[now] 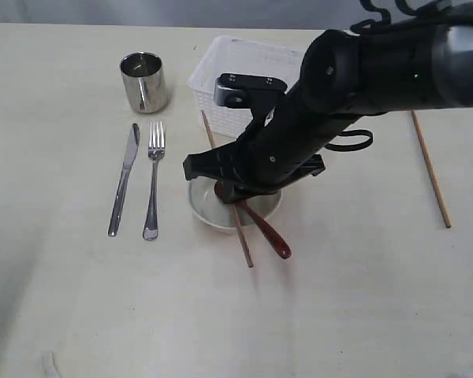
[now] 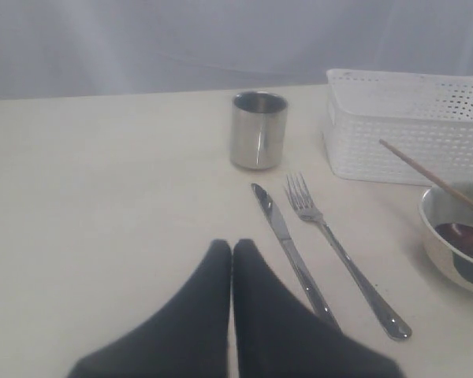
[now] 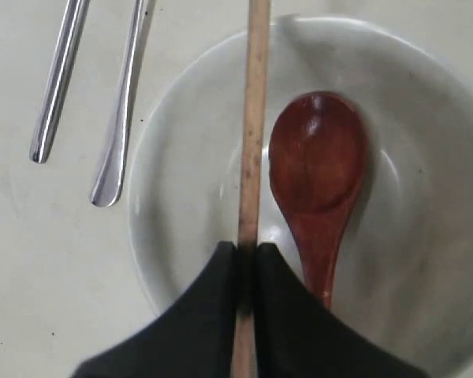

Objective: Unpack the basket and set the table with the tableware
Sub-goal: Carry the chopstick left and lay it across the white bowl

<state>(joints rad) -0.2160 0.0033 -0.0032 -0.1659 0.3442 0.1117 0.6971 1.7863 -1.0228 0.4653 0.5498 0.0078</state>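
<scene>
The right end effector [image 3: 247,250] tightly pinches one chopstick [image 3: 255,118] over the bowl [image 3: 181,157], beside the spoon [image 3: 319,165]; released here, it may roll off the rim onto the surface [image 3: 31,276]

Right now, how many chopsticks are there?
2. One chopstick lies across the bowl, in the right hand. The other chopstick lies alone on the table, far right. The arm may hide more.
</scene>
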